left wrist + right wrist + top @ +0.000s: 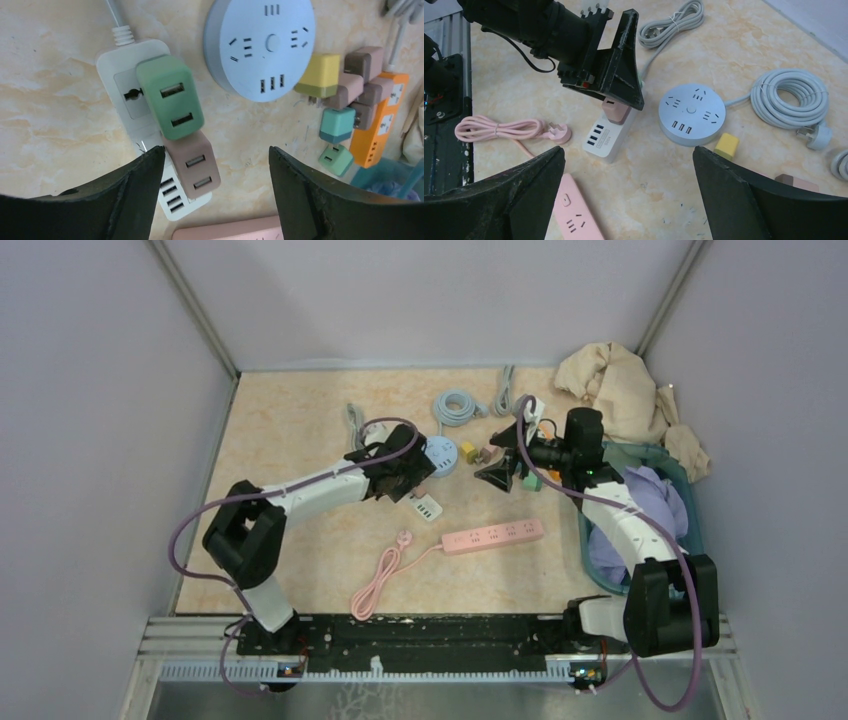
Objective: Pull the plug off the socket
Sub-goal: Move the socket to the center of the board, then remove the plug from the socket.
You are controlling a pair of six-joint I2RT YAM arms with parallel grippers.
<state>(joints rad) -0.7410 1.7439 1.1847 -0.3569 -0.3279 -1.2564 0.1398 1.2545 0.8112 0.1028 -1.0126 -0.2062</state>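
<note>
Left gripper [215, 152]: open, with a jaw on either side of the brown plug [192, 165] and nothing gripped that I can see.
Right gripper [628, 150]: spread wide and empty, hovering off at 3 o'clock of the left arm in the top view.
Plug location: the brown plug sits seated in the white power strip [122, 65]. The green plug [170, 97] touches it at 11 o'clock in the left wrist view.
Step in hand: this looks like lining up the grasp. I'd centre on the brown plug, close on its side faces, then pull straight along the pins. The strip looks light and may lift with it.
Edges: the green plug crowds the 11 o'clock side, so a skewed grip could catch it.
Open room: there is bare table at 9 o'clock. The round socket hub [260, 45] lies at 1 o'clock, the yellow adapter [317, 75] at 2 o'clock, and the pink power strip [493, 535] near 6 o'clock.
</note>
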